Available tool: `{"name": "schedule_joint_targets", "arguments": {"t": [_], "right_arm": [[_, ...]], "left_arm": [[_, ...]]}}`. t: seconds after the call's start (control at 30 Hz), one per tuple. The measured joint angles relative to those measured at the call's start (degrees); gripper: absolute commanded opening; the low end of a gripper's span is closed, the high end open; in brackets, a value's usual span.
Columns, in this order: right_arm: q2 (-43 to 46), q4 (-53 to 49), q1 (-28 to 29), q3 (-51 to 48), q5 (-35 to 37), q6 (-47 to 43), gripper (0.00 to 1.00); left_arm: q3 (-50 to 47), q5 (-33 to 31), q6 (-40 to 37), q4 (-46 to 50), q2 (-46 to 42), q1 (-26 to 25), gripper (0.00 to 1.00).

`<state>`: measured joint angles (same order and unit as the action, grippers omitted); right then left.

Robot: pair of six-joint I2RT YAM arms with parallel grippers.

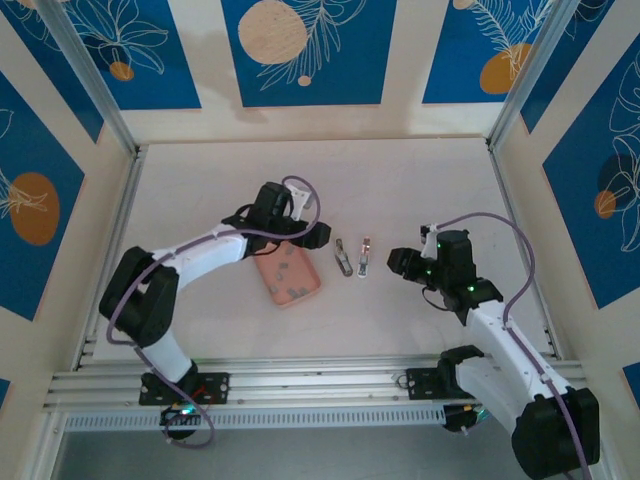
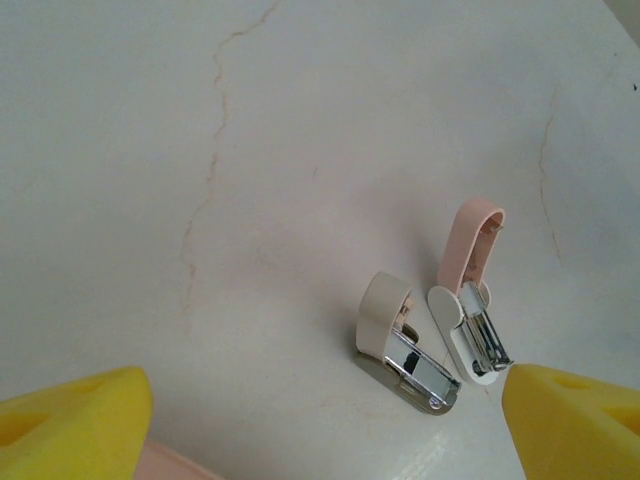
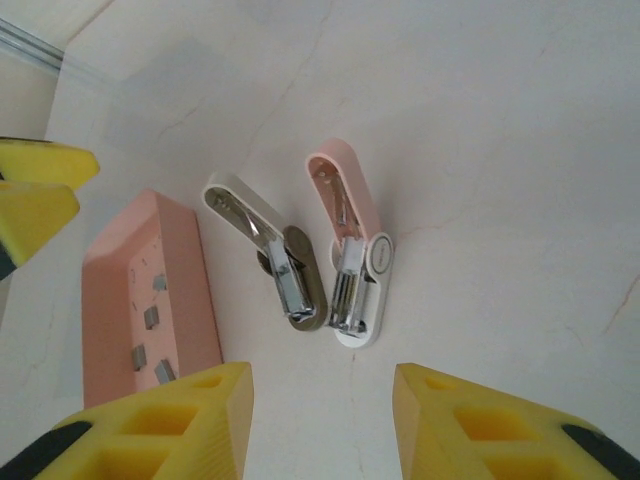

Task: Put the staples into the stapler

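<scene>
Staples (image 3: 150,318) lay loose inside pink tray (image 3: 203,295); tray sat just left of two staplers, narrow gap at its edge; cream stapler (image 3: 268,250) and pink stapler (image 3: 352,250) lay side by side mid-tabletop (image 1: 420,180), both hinged open; left fingers (image 2: 80,425) spread wide, empty, near tray's far end; right fingers (image 3: 170,425) parted, empty, just right of staplers; bare tabletop ran beyond staplers to far wall.

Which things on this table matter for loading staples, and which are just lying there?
Job: staples, white stapler, pink stapler, both hinged open; which gets loaded is unclear.
Just there: pink tray, only holding the staples.
</scene>
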<state>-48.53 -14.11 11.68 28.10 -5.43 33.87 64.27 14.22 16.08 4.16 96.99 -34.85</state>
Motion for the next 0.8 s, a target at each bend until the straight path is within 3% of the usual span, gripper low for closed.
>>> {"name": "schedule_joint_targets", "arguments": {"t": [0.27, 0.8], "right_arm": [[0.5, -0.7, -1.6, -0.9, -1.3, 1.3, 0.42], [0.7, -0.7, -4.9, -0.9, -3.7, 1.7, 0.43]], "left_arm": [[8.8, 4.4, 0.0, 3.5, 8.4, 0.0, 0.9], [18.3, 8.7, 0.3, 7.1, 16.1, 0.0, 0.89]]}}
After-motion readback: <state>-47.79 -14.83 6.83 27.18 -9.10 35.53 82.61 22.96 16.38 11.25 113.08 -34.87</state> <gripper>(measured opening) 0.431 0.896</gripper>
